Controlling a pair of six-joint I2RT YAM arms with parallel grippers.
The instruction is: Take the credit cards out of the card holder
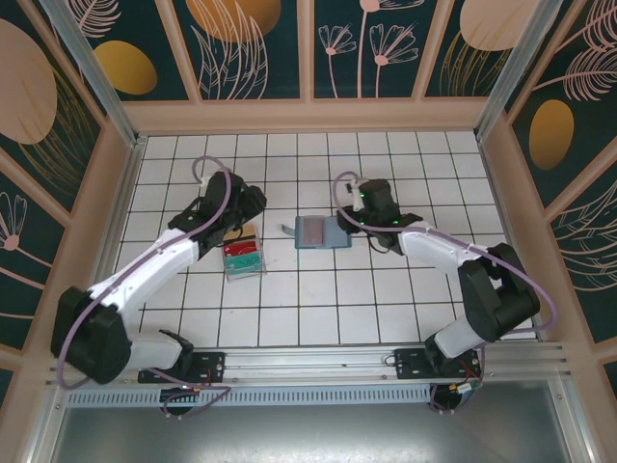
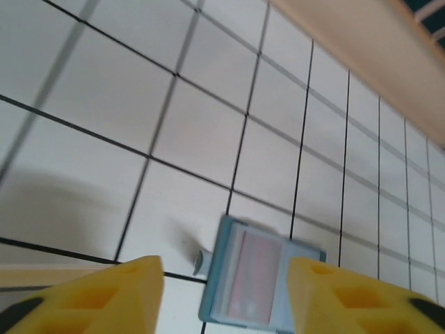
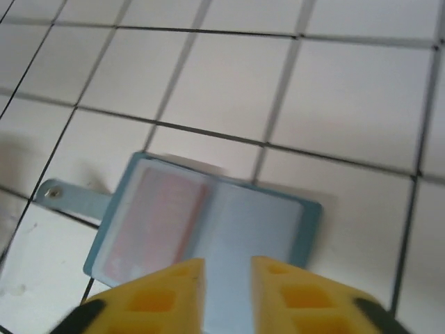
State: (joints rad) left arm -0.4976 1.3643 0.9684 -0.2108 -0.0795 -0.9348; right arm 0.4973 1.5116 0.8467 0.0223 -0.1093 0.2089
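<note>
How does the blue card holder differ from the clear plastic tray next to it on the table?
The card holder is a flat teal-blue sleeve showing a reddish card; the clear tray is see-through plastic holding red and green contents. The card holder lies square to the tiles, the clear tray slightly askew. Both rest on the white tiled table.

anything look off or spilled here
Nothing stands out. The card holder lies open and flat, about square to the tile grid, a reddish card in one pocket. The clear tray holds its coloured contents, nothing spilled.
</note>
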